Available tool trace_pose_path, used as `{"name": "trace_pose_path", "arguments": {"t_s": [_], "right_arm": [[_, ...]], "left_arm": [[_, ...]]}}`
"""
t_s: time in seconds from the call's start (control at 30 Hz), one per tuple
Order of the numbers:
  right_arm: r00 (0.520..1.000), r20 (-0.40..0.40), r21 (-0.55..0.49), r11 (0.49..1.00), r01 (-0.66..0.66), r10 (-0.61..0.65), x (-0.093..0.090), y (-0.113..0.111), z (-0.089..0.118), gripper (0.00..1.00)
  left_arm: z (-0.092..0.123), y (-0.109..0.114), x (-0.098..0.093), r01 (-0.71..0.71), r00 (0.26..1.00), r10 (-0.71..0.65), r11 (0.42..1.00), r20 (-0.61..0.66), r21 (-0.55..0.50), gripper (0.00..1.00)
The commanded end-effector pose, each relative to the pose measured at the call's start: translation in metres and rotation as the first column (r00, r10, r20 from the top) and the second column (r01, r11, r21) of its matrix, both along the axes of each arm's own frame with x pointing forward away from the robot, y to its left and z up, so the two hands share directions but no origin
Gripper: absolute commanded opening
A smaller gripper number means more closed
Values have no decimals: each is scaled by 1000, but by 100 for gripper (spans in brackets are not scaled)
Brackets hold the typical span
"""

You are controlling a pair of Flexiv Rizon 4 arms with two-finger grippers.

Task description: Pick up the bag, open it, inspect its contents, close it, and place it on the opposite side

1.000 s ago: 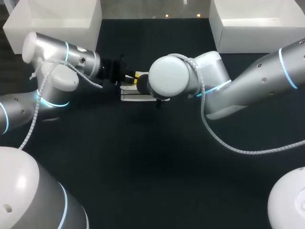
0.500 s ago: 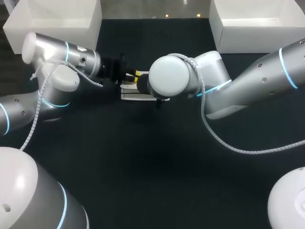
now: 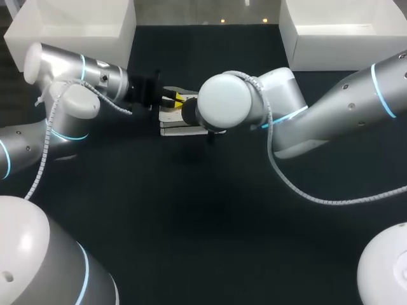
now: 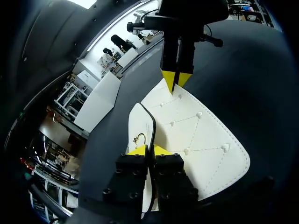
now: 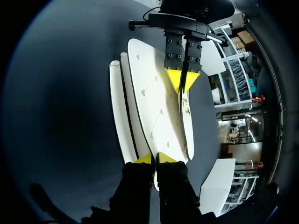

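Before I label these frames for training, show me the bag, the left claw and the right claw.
bag (image 4: pixel 201 140): left wrist view, quilted white flap.
left claw (image 4: pixel 149 150): left wrist view, between its yellow tips.
right claw (image 5: pixel 155 158): right wrist view, between its yellow tips.

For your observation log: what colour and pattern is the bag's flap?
The bag is white, quilted in stitched diamonds with small studs; clearest in the left wrist view.

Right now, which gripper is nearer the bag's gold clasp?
Left. The left gripper pinches the bag right beside its gold clasp; the right gripper holds the bag at the opposite end, away from the clasp.
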State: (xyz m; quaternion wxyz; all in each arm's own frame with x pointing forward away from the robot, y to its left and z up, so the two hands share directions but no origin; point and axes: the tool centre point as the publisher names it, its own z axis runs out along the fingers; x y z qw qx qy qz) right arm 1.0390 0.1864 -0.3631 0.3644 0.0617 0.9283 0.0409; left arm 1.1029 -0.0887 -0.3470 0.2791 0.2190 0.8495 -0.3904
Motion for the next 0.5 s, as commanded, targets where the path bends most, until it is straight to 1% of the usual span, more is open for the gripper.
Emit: {"name": "trace_pose_path", "arguments": {"t_s": [0.03,0.17,0.37,0.5], "right_arm": [[1000,1,-1,1000,1,-1,-1,-1,-1,0],[1000,1,-1,1000,1,-1,-1,-1,-1,0],[1000,1,-1,1000,1,-1,-1,-1,-1,0],[1000,1,-1,1000,1,-1,-1,-1,-1,0]], "left_arm": [[-2,-14,2,3,1000,-3,1000,12,-11,0],[-1,-24,0,8,1000,-8,1000,13,4,0],[-1,-27,-9,14,1000,-15,999,14,41,0],[-6,-18,1,-26,1000,26,999,6,47,0]]}}
